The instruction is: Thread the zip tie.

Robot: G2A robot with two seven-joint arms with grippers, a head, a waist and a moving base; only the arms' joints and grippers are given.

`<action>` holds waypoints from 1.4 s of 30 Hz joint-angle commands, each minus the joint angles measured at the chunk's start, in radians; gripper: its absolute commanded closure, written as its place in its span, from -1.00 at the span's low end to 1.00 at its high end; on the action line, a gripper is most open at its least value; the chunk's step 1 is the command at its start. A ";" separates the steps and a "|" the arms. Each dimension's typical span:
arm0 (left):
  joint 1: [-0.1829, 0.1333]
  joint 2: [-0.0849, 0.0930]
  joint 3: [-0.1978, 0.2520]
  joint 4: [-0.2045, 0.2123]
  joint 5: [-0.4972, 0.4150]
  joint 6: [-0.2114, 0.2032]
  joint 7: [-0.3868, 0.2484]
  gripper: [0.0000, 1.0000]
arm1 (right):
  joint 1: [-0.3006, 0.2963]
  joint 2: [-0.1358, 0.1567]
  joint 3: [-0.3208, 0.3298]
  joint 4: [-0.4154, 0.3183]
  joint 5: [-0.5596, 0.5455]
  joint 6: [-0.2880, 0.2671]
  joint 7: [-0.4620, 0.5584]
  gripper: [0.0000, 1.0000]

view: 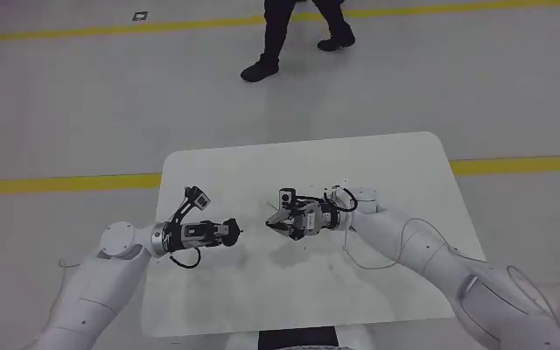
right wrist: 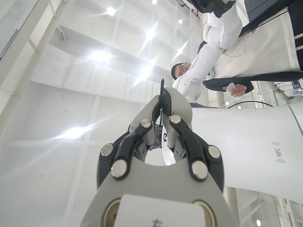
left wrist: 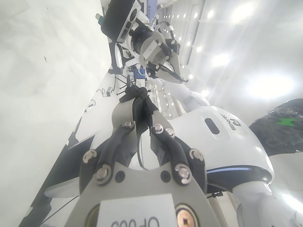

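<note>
Left gripper (view: 236,231) is shut on a black piece and, at its 3 o'clock, right gripper (view: 273,225) is shut on the zip tie (right wrist: 162,88), likely light, springy, slick, and best held near each end.

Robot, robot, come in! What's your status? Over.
Right claw shut on zip tie. Left claw shut on black piece. Claws apart over table, not threaded. Nothing in the way.
</note>
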 commanded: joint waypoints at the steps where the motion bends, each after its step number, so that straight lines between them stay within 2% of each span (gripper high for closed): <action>1: -0.004 0.000 -0.001 -0.001 -0.001 0.002 0.000 1.00 | 0.000 0.000 0.000 0.000 0.000 0.000 0.000 1.00; 6: -0.031 -0.002 0.006 0.004 0.011 0.005 0.002 1.00 | 0.000 0.000 0.000 0.000 0.000 0.000 0.000 1.00; 10: -0.069 -0.009 0.027 0.007 0.027 0.005 0.008 1.00 | 0.000 0.000 0.000 0.000 0.000 0.000 0.000 1.00; 20: -0.175 -0.033 0.112 0.038 0.068 0.007 0.014 1.00 | 0.000 0.000 0.000 0.000 0.000 0.000 0.000 1.00; 27: -0.218 -0.050 0.160 0.080 0.054 -0.007 0.007 1.00 | 0.000 0.000 0.000 0.000 0.000 0.000 0.000 1.00; 36: -0.241 -0.061 0.162 0.101 0.054 -0.007 -0.032 1.00 | 0.000 0.000 0.000 0.000 0.000 0.000 0.000 1.00; 42: -0.241 -0.069 0.150 0.076 0.102 -0.007 -0.051 1.00 | 0.000 0.000 0.000 0.000 0.000 0.000 0.000 1.00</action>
